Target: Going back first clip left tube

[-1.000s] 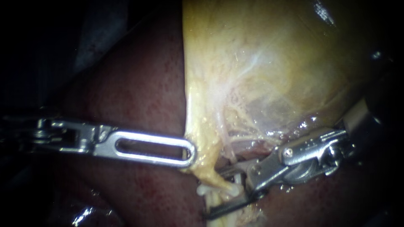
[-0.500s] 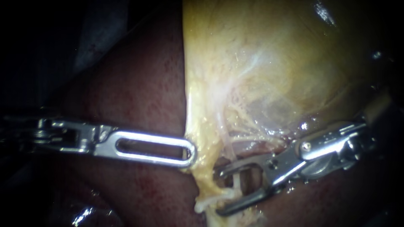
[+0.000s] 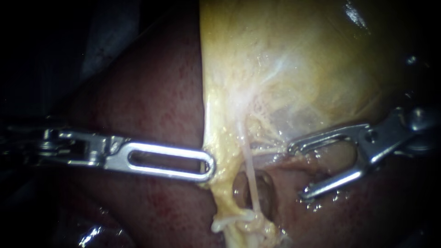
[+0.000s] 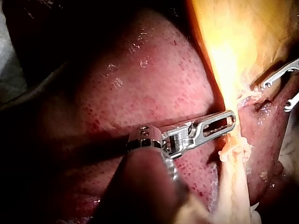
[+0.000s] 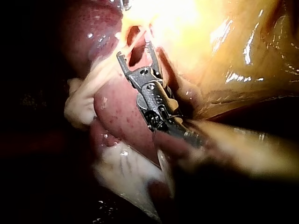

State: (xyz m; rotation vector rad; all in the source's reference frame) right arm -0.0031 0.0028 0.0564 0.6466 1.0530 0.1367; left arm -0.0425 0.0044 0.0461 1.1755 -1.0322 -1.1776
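A thin pale tube (image 3: 251, 172) runs down from the yellow gallbladder (image 3: 298, 69) to a whitish knotted lump (image 3: 239, 223); whether that lump is a clip I cannot tell. My right instrument (image 3: 297, 171) stands to the right of the tube and apart from it, its two bare jaws wide open and empty. The right wrist view shows the same open jaws (image 5: 134, 50) facing the pale strand (image 5: 81, 98). My left instrument (image 3: 209, 165) has its slotted jaws shut on the gallbladder's left edge, as its own view (image 4: 231, 122) also shows.
Dark red liver (image 3: 151, 101) fills the left and lower parts of the endoscope view and lies under both instruments. A small hollow window (image 3: 264, 188) opens behind the tube. Wet membrane (image 3: 285, 119) hangs above the right instrument's upper jaw.
My right instrument has drawn back to the right, off the tube, with its jaws spread wider. The tube now hangs bare and straight. My left instrument has not moved.
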